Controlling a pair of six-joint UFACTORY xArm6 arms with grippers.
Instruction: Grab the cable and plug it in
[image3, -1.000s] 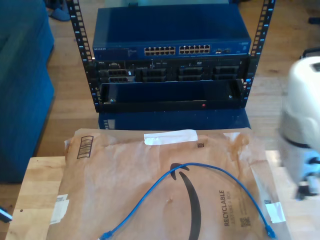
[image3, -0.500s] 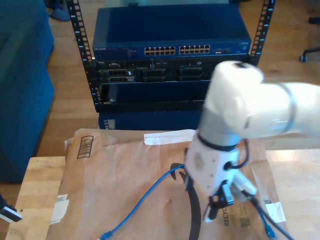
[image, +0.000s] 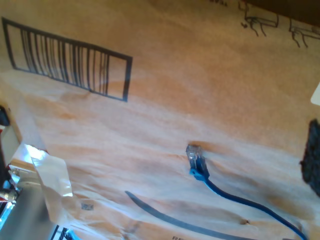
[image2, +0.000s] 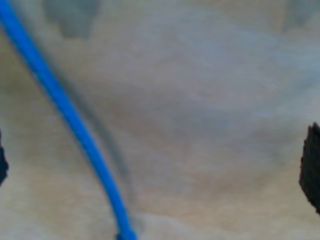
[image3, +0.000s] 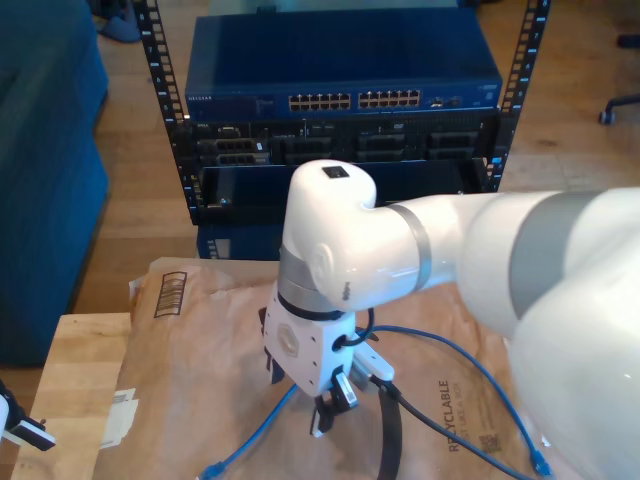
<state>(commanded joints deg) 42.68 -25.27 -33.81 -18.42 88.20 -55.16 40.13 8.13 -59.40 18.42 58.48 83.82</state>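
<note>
The blue cable (image3: 470, 365) lies in a loop on a brown paper mailer (image3: 200, 340), with one plug (image3: 212, 470) near the front and the other plug (image3: 540, 465) at the exterior view's lower right. My second gripper (image3: 300, 400) hangs low over the cable's left run, open. In its wrist view the cable (image2: 65, 110) crosses between the dark fingertips (image2: 312, 167), off to one side and untouched. The first wrist view looks down on a plug (image: 196, 159) lying free on the paper. A white and black tip of my first gripper (image3: 22, 432) pokes in at the exterior view's lower left edge.
A rack behind the table holds a blue network switch (image3: 340, 100) with two rows of ports facing me, with more units below it. The mailer covers a wooden table (image3: 70, 370). A blue sofa (image3: 40, 150) stands at the exterior view's left. The big white arm (image3: 520, 270) spans the exterior view's right.
The second arm has swung in from the exterior view's right towards the middle and come down over the cable's left run. The cable has not moved.
</note>
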